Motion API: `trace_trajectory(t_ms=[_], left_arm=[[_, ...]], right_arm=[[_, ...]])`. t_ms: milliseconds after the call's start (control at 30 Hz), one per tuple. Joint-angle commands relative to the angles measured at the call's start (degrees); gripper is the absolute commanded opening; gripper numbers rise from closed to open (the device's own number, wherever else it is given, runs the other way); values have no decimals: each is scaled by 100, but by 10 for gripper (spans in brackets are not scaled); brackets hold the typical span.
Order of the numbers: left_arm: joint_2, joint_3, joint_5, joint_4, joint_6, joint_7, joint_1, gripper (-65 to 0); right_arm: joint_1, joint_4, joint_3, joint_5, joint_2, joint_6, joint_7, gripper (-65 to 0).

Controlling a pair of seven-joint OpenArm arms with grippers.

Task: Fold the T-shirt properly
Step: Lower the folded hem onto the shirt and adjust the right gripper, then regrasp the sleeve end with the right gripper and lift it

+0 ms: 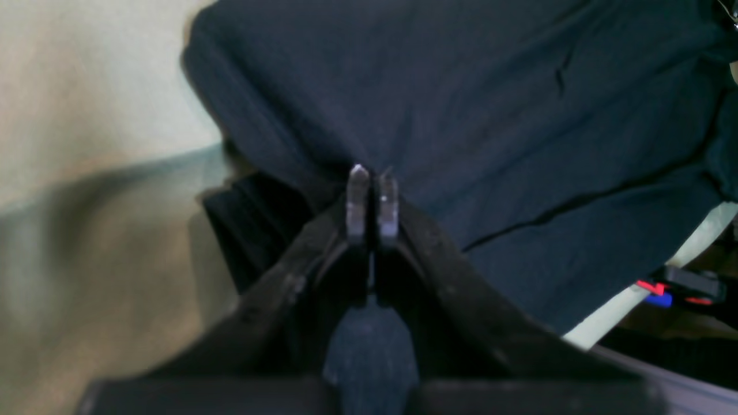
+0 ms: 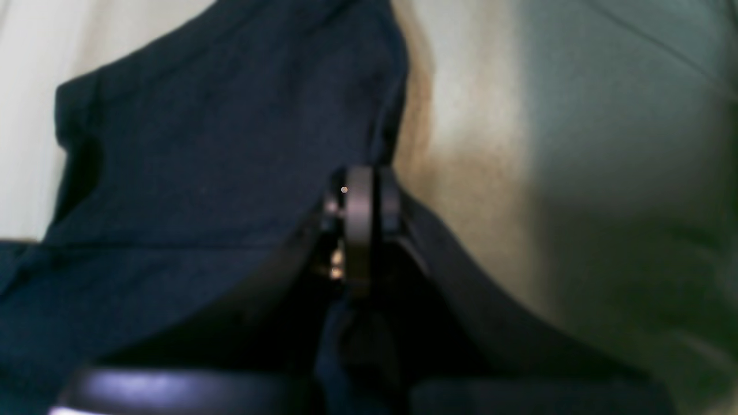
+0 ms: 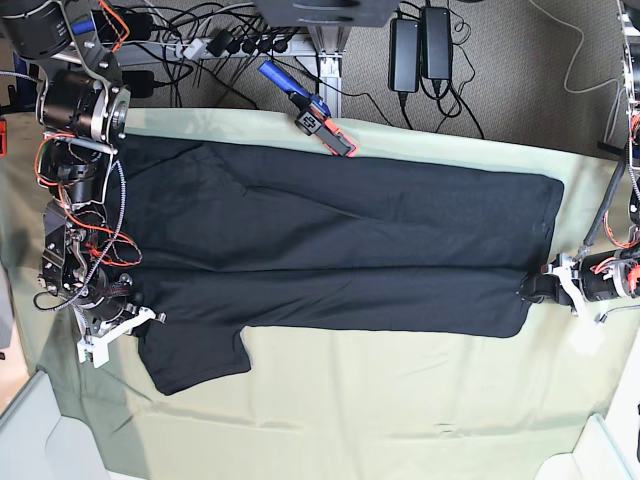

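the large plain black cotton t-shirt [image 3: 340, 245], spread mid-frame, is pinched at opposite edges by the left end effector [image 3: 533, 288] and right end effector [image 3: 140, 318].

Wrist views dim, blurred, soft shadows; base view bright, evenly lit, sharp.

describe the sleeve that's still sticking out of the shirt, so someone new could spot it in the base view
Start from the pale green cloth covering the table, then the black T-shirt stretched across it between the right gripper and the left gripper. The sleeve is the short black flap jutting from the shirt's lower edge beside the right gripper. It is the only part breaking the shirt's long, straight outline.
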Motion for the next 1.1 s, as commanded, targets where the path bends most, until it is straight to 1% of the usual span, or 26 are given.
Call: trace_trajectory(t_ms=[0, 67, 200, 300, 367, 533, 633, 767, 800, 867, 900, 933, 1067], left_arm=[[-160, -39, -177, 76, -91, 15, -151, -650], [-227, -39, -345, 76, -91, 157, -136, -650], [-424, -39, -608, 81, -91, 339, -68, -650], [-501, -39, -859, 85, -91, 461, -68, -650], [-507, -39, -905, 87, -91, 531, -68, -650], [-507, -39, -905, 87, -91, 566, 94, -650], [-503, -39, -929, 87, -91, 566, 245, -650], [-483, -39, -1029, 87, -91, 562, 389, -650], [-472, -39, -1029, 87, -91, 564, 389, -650], [-472, -39, -1029, 87, -91, 562, 387, -650], [-476, -39, -1029, 87, -91, 562, 385, -650], [-474, -39, -1027, 87, -91, 562, 385, -650], [-474, -39, -1023, 87, -91, 564, 387, -650]], right_arm=[[114, 201, 7, -4, 118, 452, -61, -650], [-94, 544, 7, 85, 144, 452, -146, -650], [-852, 1596, 7, 442, 256, 452, -245, -650], [-1379, 2302, 7, 686, 323, 455, -435, -650], [-1659, 2601, 7, 758, 396, 452, -448, -650], [-2015, 2811, 13, 855, 487, 450, -448, -650], [-2081, 2774, 13, 852, 483, 450, -619, -650], [-2133, 2771, 17, 850, 485, 439, -610, -650], [-2118, 2771, 17, 848, 487, 437, -570, -574], [-2087, 2771, 17, 850, 485, 433, -520, -361], [-2048, 2774, 17, 855, 483, 431, -496, -284], [-1996, 2774, 20, 850, 485, 431, -503, -246], [-1744, 2809, 142, 896, 483, 428, -485, -241]])
